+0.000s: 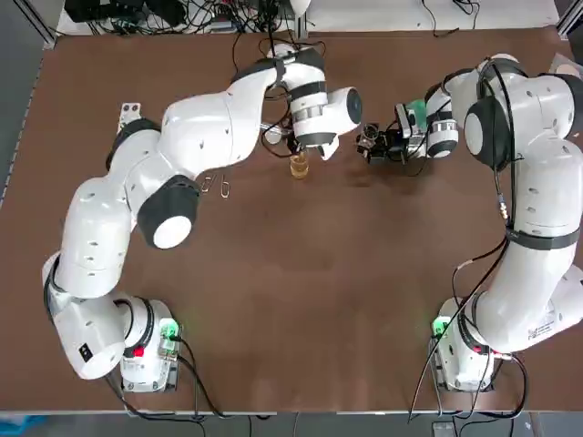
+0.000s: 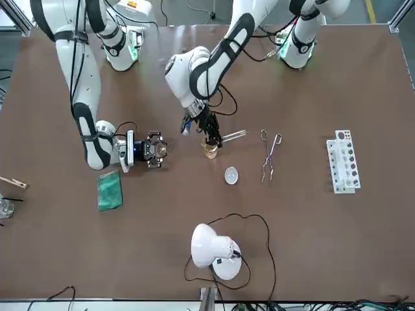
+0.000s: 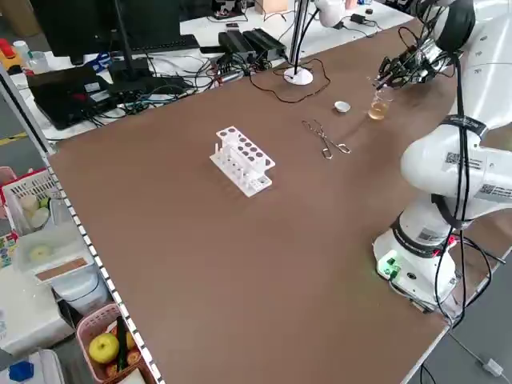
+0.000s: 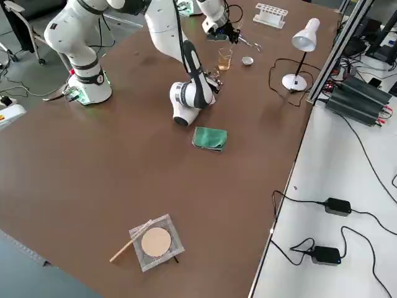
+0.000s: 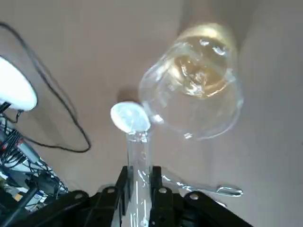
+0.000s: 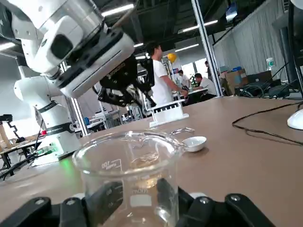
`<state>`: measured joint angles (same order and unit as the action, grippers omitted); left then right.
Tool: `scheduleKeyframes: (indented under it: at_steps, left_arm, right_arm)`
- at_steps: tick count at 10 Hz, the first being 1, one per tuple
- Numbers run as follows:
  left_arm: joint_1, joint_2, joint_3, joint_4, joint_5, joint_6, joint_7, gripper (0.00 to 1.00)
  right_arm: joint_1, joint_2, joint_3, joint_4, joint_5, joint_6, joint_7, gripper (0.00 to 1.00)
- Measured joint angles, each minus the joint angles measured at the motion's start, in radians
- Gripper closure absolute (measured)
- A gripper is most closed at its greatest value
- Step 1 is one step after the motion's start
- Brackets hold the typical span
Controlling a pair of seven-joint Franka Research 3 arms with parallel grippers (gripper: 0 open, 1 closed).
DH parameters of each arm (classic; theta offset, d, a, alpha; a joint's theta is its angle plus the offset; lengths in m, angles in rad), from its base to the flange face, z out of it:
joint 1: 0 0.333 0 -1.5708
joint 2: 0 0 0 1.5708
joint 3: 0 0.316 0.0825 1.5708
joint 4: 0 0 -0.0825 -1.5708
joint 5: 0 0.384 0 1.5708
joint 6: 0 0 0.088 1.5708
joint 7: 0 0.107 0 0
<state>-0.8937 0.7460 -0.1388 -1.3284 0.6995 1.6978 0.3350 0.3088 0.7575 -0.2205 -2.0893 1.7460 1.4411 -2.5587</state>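
The left wrist view shows the grip: left claw (image 5: 139,172) pinched on a glass tube (image 5: 138,153), mouth at the lip of the beaker (image 5: 199,80). Beaker holds a little amber liquid. White dish (image 5: 129,117) just beside it. Overhead, the arm covers claw and tube.

Right claw (image 2: 159,149) is low over the table (image 1: 319,300), right of the beaker and apart from it. The right wrist view puts a second, clear beaker (image 6: 128,175) straight before that claw, in its grip.

Tongs (image 2: 269,155) and rack (image 2: 342,161) off left. Lamp (image 2: 214,249) far, cord (image 2: 259,223) looping toward the dish. Cloth (image 2: 109,190) just beyond the right claw. Near half of the table open.
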Motion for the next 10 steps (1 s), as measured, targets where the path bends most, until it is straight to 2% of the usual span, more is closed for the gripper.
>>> scheduleKeyframes:
  at_steps: [2,4,5,6,7,10]
  left_arm:
    - [0.107,-0.068,0.001,0.004,-0.081,0.011,0.084,0.79]
    - [0.266,-0.17,-0.005,-0.024,-0.185,0.065,0.247,0.79]
    - [0.343,-0.207,-0.022,-0.039,-0.207,0.075,0.318,0.79]
    - [0.433,-0.233,-0.066,-0.05,-0.22,0.078,0.386,0.79]
    - [0.55,-0.254,-0.14,-0.071,-0.226,0.1,0.453,0.79]
    - [0.97,-0.304,-0.394,-0.203,-0.233,0.258,0.657,0.79]
  right_arm:
    - [0.0,-0.002,0.0,-0.002,0.0,0.0,0.031,0.58]
    - [0.001,-0.027,0.009,-0.02,0.014,0.014,0.062,0.58]
    - [0.002,-0.051,0.024,-0.034,0.023,0.036,0.082,0.58]
    - [0.003,-0.076,0.043,-0.046,0.04,0.061,0.102,0.58]
    - [0.005,-0.097,0.065,-0.057,0.062,0.081,0.122,0.58]
    - [0.01,-0.141,0.151,-0.105,0.144,0.172,0.136,0.58]
